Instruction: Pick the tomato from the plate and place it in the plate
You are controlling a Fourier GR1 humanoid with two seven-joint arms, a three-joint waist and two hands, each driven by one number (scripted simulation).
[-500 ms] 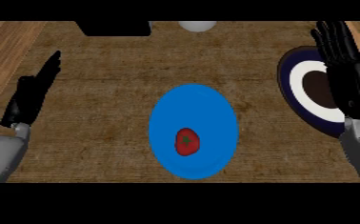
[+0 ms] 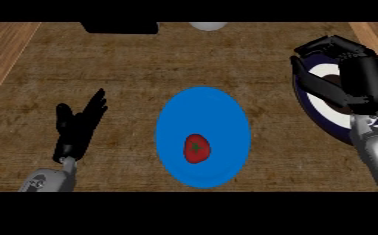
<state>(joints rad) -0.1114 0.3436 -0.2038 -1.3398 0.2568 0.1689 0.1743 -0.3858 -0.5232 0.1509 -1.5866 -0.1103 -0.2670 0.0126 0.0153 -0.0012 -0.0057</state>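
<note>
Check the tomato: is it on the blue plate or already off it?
On it. The tomato lies inside the blue plate, in its lower part, and neither hand touches it.

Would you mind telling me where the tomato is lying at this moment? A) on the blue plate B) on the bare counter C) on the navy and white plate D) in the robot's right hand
A: the tomato lies on the blue plate, in its lower part, with neither hand touching it.
</note>
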